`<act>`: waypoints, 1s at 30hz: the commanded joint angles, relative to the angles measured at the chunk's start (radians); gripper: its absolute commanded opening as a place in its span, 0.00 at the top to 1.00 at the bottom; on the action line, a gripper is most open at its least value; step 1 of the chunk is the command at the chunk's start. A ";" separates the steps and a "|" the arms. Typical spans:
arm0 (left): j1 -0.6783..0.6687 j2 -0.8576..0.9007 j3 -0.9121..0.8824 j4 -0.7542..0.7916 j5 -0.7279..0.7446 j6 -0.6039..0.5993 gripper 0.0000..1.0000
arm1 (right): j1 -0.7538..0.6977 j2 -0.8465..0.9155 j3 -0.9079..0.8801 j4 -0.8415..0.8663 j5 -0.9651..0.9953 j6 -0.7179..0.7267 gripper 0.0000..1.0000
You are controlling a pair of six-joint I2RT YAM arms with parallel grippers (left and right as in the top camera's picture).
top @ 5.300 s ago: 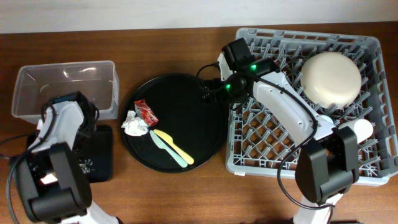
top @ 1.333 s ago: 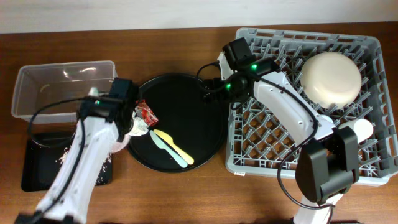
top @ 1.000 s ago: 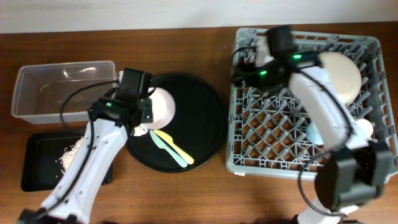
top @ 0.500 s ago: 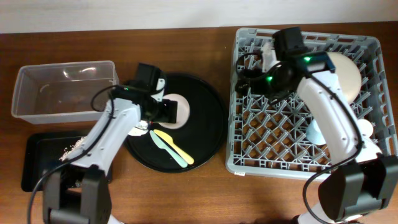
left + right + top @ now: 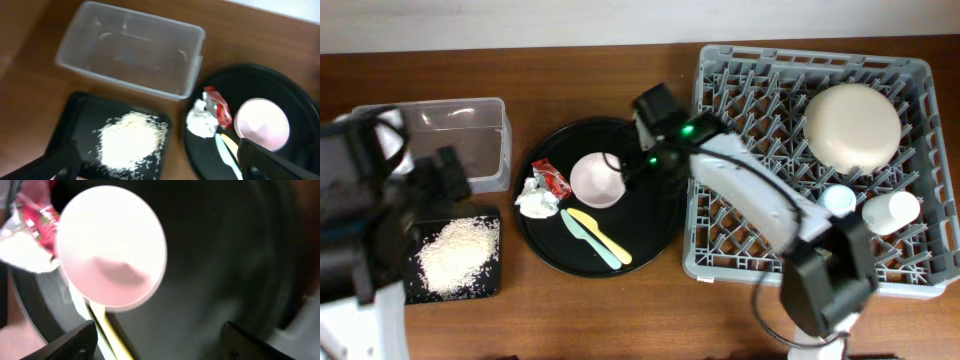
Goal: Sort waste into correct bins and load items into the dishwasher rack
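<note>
My left claw [image 5: 157,150] hangs wide open and empty above the rice [image 5: 131,140] heaped in the shallow black tray [image 5: 75,115], near left. My right claw [image 5: 159,327] is spread too, gripping nothing, over the small pink bowl [image 5: 110,255], which sits on the round black tray [image 5: 225,240] left of the rack [image 5: 770,90].

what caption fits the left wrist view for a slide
Rice heap in the black tray beside the clear tub, pink bowl on round tray

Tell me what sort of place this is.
Probably a lab mock-up of a dish-clearing station: a wooden table with a dishwasher rack, a clear tub and a black waste tray.
</note>
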 commanded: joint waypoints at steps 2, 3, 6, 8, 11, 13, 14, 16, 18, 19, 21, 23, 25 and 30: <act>0.039 -0.111 -0.001 -0.010 -0.018 0.019 0.01 | 0.027 0.105 -0.005 0.071 0.029 0.177 0.19; 0.039 -0.126 -0.001 -0.010 -0.018 0.019 0.01 | 0.027 0.119 -0.005 0.085 0.024 0.189 0.20; 0.039 -0.164 -0.001 -0.003 -0.017 0.019 0.01 | 0.027 0.146 -0.005 0.120 0.019 0.198 0.30; 0.039 -0.179 -0.001 -0.009 -0.018 0.019 0.01 | 0.027 0.157 -0.005 0.140 0.027 0.197 0.36; 0.039 -0.180 -0.001 -0.044 -0.018 0.019 0.01 | 0.027 0.174 -0.006 0.186 0.027 0.198 0.44; 0.039 -0.180 -0.001 -0.076 -0.018 0.019 0.01 | 0.027 0.182 -0.006 0.198 0.027 0.198 0.59; 0.039 -0.180 -0.001 -0.095 -0.018 0.019 0.01 | 0.027 0.182 -0.006 0.198 0.028 0.198 0.66; 0.038 -0.180 -0.001 -0.132 -0.018 0.019 0.01 | 0.026 0.181 -0.006 0.201 0.027 0.197 0.70; 0.039 -0.180 -0.001 -0.174 -0.018 0.019 0.01 | 0.026 0.181 -0.006 0.203 0.029 0.196 0.65; 0.039 -0.180 -0.001 -0.206 -0.018 0.019 0.01 | 0.027 0.181 -0.006 0.193 0.039 0.194 0.62; 0.039 -0.180 -0.001 -0.248 -0.018 0.019 0.01 | 0.032 0.181 -0.007 0.184 0.061 0.193 0.70; 0.039 -0.180 -0.001 -0.271 -0.018 0.019 0.01 | 0.034 0.181 -0.006 0.178 0.071 0.193 0.90; 0.039 -0.180 -0.001 -0.288 -0.018 0.019 0.01 | 0.028 0.161 -0.002 0.158 0.096 0.193 0.96; 0.039 -0.180 -0.001 -0.297 -0.018 0.019 0.01 | 0.012 0.050 0.091 0.005 0.161 0.035 0.96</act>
